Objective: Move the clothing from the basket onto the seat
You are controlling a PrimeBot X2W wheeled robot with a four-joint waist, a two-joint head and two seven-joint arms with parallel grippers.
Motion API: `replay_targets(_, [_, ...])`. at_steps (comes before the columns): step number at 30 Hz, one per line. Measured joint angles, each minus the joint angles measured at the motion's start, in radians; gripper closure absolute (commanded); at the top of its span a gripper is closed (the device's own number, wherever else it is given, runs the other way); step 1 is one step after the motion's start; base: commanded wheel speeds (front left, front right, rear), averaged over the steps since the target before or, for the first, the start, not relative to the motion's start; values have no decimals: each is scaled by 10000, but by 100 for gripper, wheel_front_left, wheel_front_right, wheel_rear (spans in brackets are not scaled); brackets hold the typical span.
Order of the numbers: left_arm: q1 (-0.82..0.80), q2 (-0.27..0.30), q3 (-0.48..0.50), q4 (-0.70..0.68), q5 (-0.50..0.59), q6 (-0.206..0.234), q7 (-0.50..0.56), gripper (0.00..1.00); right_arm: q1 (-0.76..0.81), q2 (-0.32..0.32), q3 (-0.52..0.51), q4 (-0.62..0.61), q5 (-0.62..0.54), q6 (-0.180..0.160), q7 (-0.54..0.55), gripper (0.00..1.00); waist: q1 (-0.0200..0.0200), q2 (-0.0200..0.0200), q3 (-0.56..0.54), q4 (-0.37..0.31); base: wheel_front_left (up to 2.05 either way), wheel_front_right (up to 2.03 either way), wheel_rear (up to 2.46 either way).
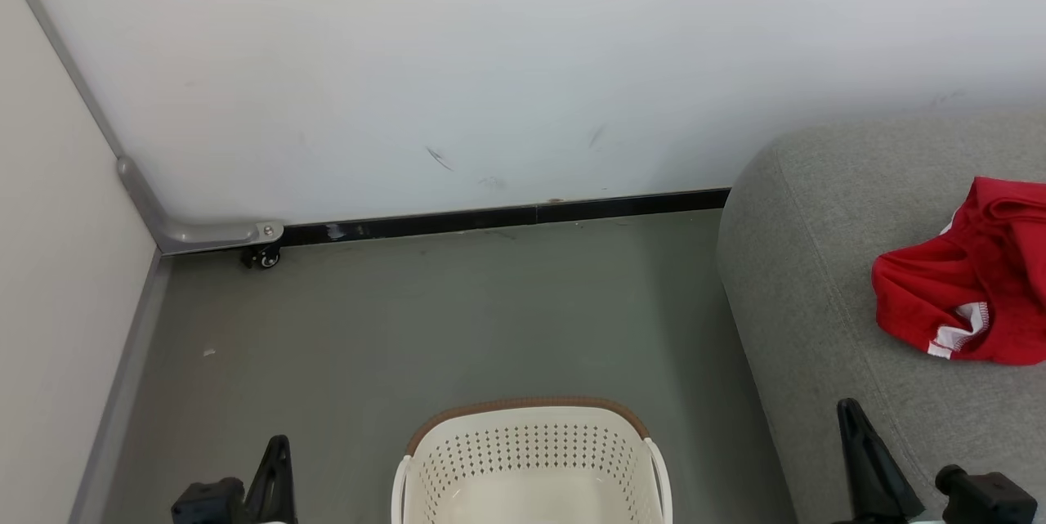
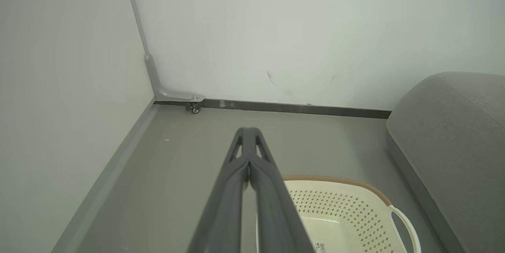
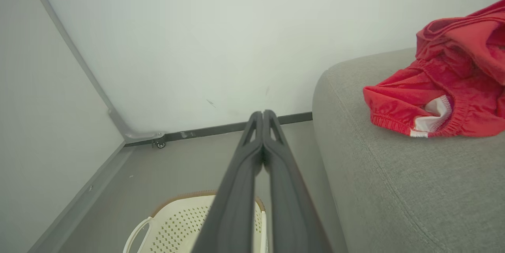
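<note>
The left claw, pressed closed, hangs to the left of the basket.

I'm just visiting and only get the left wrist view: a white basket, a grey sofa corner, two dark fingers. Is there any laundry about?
Observer: Yes. Red clothing lies crumpled on the sofa seat, at the right of the head view.
Operator: Is the other arm holding any of it?
Observer: No. The right fingers are pressed together with nothing between them, apart from the clothing.
Operator: Is it plain red?
Observer: No. The right wrist view shows white trim at a hem.
</note>
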Motion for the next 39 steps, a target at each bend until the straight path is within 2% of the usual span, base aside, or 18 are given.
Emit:
replay_targets(17, [-408, -140, 782, 226, -2359, -512, 1005, 100, -289, 2, -288, 265, 2748, 0, 675, 100, 12, 0, 90, 21, 0, 0, 0])
replay_targets(31, [-577, -178, 1172, 121, -4339, -941, 1651, 100, -481, 4, -345, 263, 4715, 0, 1118, 100, 142, 0, 86, 39, 0, 0, 0])
replay_targets(39, [-592, -199, 1344, -42, -5476, -1210, 1944, 100, -714, 2, -387, 249, 5862, -2, 1375, 100, 173, 0, 73, 47, 0, 0, 0])
